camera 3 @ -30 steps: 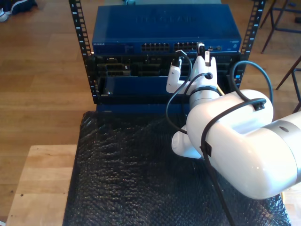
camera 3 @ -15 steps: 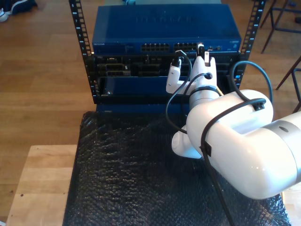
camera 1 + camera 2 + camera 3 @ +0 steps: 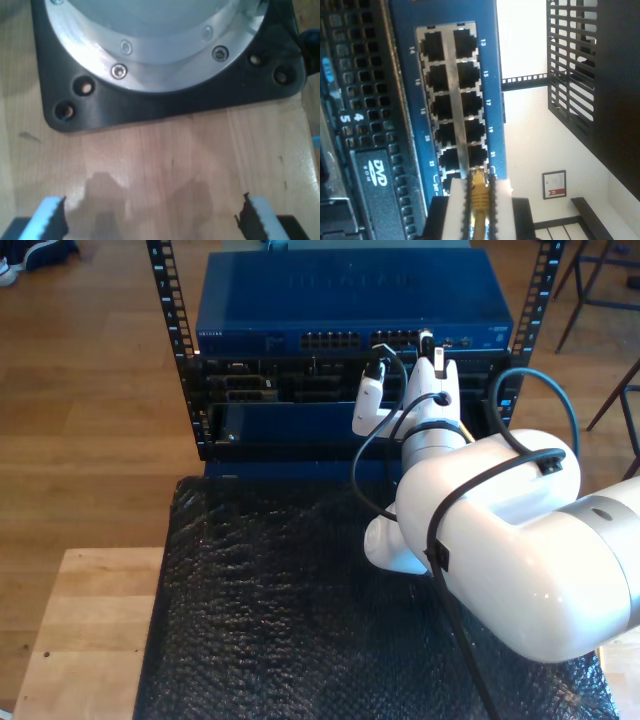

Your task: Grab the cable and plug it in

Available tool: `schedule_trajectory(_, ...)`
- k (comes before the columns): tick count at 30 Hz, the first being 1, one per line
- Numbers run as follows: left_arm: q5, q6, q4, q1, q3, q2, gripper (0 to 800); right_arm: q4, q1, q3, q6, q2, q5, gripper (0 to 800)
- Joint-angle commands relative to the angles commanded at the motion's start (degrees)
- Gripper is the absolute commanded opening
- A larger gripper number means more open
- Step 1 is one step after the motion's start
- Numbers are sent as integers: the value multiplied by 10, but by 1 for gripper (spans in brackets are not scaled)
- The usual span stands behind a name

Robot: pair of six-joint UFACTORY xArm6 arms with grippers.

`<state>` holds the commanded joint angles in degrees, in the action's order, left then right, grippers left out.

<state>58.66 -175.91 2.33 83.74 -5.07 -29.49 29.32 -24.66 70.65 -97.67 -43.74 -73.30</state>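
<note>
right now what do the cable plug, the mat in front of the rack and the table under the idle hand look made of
Cable plug: looks like yellowish molded plastic, ribbed where my second hand pinches it. Mat: black bubbly plastic sheet, probably bubble wrap, glossy with dimpled highlights. Table: light wood, with visible grain and board seams, smooth satin finish.

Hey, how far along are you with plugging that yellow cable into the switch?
The grab looks done: my second hand is shut on the yellow cable just behind its plug. In hand now: the plug tip sits right at the port block on the blue switch, near the ports numbered 21 and 22. Whether it has entered a port I cannot tell. Left: seat it fully and let go. My first hand is open over the wooden table.
</note>
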Motion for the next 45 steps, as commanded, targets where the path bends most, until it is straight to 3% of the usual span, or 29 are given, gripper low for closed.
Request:
schedule_trajectory(11,0,0,0,0,0,0,800,0,2,-3,2,0,0,0)
schedule_trajectory(15,0,0,0,0,0,0,800,-1,2,-9,2,1,1,172)
schedule_trajectory(21,0,0,0,0,0,0,800,-2,1,-38,3,23,9,253)
schedule_trajectory(34,0,0,0,0,-1,0,800,-1,0,-84,3,78,60,266)
schedule_trajectory(45,0,0,0,0,0,0,800,-1,0,-120,16,135,143,335)
